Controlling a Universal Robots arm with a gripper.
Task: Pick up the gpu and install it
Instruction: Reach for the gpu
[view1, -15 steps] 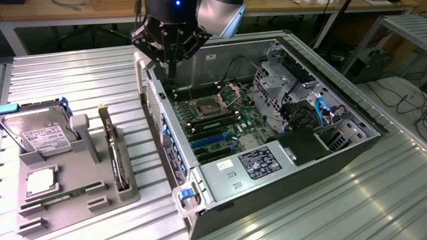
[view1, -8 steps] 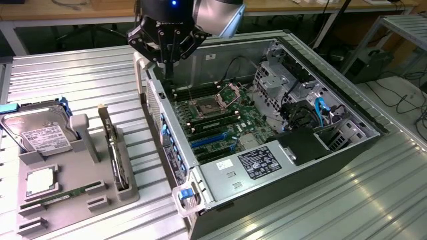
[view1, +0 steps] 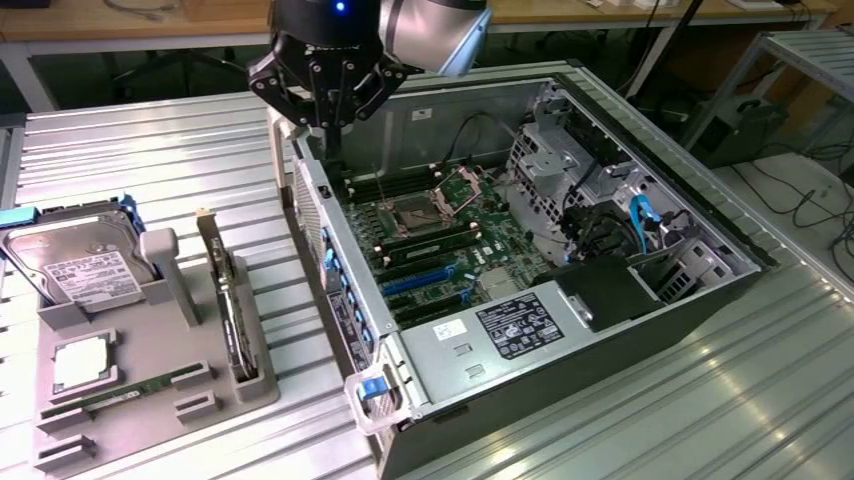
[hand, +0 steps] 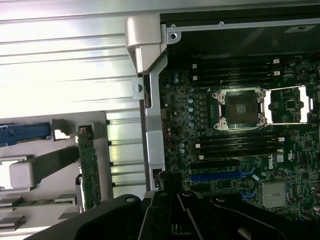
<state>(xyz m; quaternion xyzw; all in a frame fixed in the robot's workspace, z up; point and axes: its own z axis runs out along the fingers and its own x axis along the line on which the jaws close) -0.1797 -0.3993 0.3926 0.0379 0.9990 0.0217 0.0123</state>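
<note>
From the exterior view, one arm hangs its end effector (view1: 326, 128) straight down over the rear edge of the one open computer case (view1: 400, 120). Its fingers are pressed together and hold nothing. Beside the case, toward the exterior view's left, one grey tray (view1: 154, 375) lies on the ribbed metal desk (view1: 174, 160). It holds one gpu (view1: 234, 300) standing on its edge in the slot nearest the case, one hard drive (view1: 80, 270), one processor chip (view1: 80, 365) and one memory stick (view1: 120, 395).

From the wrist view, the closed end effector (hand: 174, 197) is above the case (hand: 152, 125) wall. One processor socket (hand: 242, 106) sits inside the case. The gpu (hand: 90, 170) is outside the case, upright in the tray (hand: 50, 165) and apart from the fingers.
</note>
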